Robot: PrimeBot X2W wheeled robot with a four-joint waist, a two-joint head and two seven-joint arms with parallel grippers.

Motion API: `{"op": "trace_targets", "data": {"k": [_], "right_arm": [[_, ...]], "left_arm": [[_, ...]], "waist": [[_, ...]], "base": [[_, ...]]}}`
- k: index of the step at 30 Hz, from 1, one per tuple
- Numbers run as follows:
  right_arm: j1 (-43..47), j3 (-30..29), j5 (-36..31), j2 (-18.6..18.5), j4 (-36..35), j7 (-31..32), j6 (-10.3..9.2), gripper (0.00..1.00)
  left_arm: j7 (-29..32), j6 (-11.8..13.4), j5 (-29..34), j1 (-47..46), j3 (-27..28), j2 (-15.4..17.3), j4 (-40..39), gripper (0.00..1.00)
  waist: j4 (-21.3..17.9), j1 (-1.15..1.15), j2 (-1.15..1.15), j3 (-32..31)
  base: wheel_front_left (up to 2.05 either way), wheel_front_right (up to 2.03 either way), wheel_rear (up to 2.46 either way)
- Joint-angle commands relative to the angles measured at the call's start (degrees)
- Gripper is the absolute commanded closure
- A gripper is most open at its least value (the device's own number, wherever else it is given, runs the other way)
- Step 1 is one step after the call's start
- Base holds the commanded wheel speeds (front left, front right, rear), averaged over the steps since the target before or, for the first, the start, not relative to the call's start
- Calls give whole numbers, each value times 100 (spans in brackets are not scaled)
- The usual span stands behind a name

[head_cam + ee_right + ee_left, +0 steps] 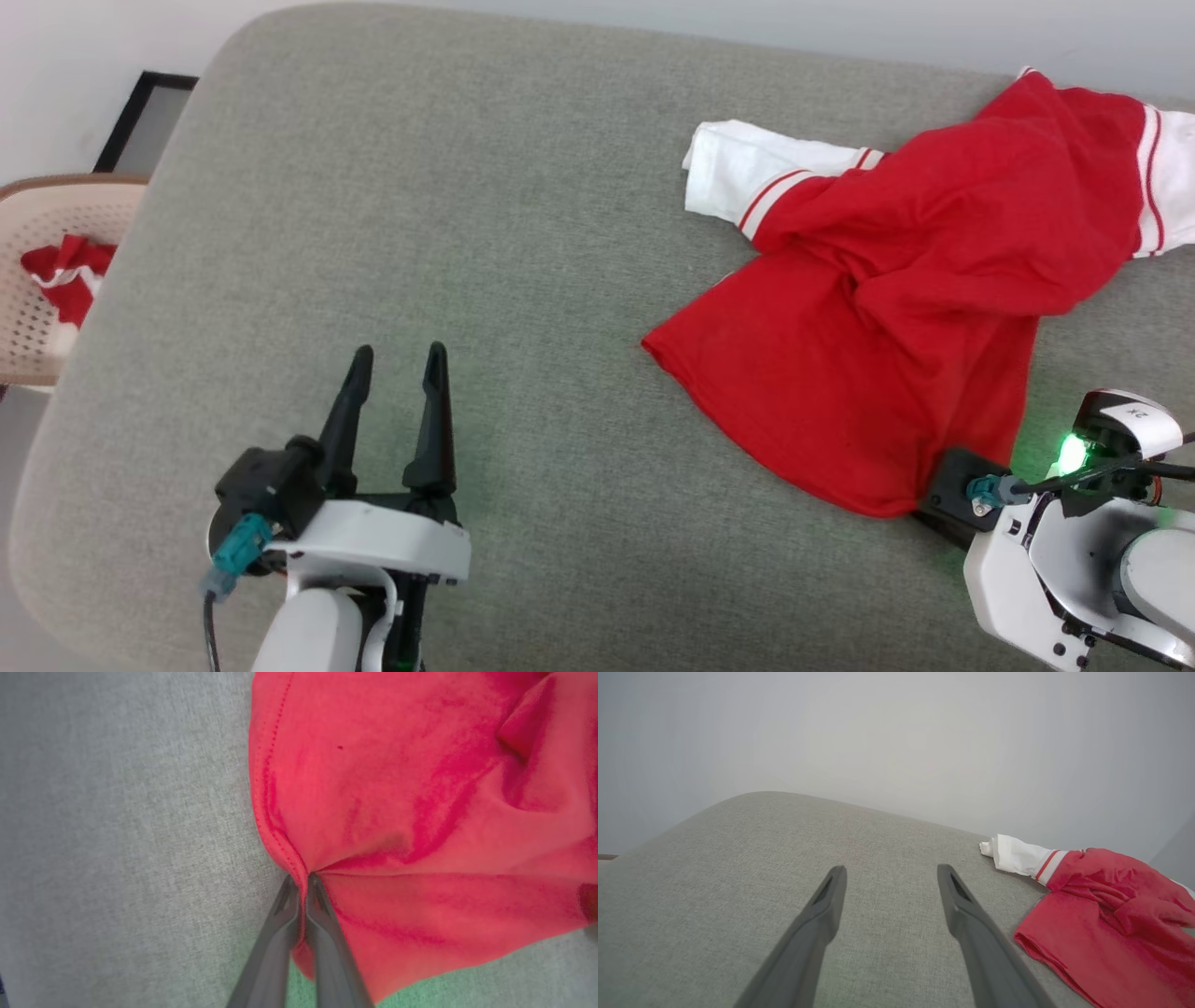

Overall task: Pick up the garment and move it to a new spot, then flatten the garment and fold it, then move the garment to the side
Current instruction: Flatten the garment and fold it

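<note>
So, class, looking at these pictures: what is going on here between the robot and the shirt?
The robot's right gripper is shut on the hem of the garment, a crumpled red shirt with white sleeves lying on the grey padded surface. The left gripper hangs open over a bare part of that surface, apart from the cloth. The shirt is neither flattened nor folded yet.
</note>
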Motion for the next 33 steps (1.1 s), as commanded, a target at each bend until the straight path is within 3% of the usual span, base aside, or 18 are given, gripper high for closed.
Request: {"op": "trace_targets", "data": {"k": [1,8,21,29,30,31,32,33], "right_arm": [[90,88,33,-11,58,-56,-6,100],[303,62,374,-105,-456,-100,-6,100],[1611,52,843,-811,-1965,971,-6,100],[1940,53,797,-726,-2058,748,-6,100],[1840,39,757,-673,-2005,497,-6,76],[1768,-32,740,-640,-1895,220,-7,17],[1746,-77,711,-617,-1814,-28,-7,0],[1765,-196,758,-579,-1706,-337,-7,0]], "left_arm": [[0,-48,71,105,58,-34,31,0],[1,-127,183,247,264,-106,36,0],[1,-265,255,333,449,-195,12,0],[0,-321,345,339,450,-195,21,0],[1,-325,357,332,449,-178,27,0],[1,-337,375,318,419,-159,45,0],[0,-360,393,287,392,-133,53,0],[3,-372,411,240,358,-87,53,0]], "waist": [[-71,0,0,-44],[-275,0,0,-150],[-522,0,0,-151],[-735,0,0,-148],[-782,0,0,-150],[-820,0,0,-157],[-854,0,0,-164],[-892,0,0,-172]], "base": [[0,0,0],[0,0,0],[0,0,0],[0,0,0],[0,0,0],[0,0,0],[0,0,0],[0,0,0]]}}
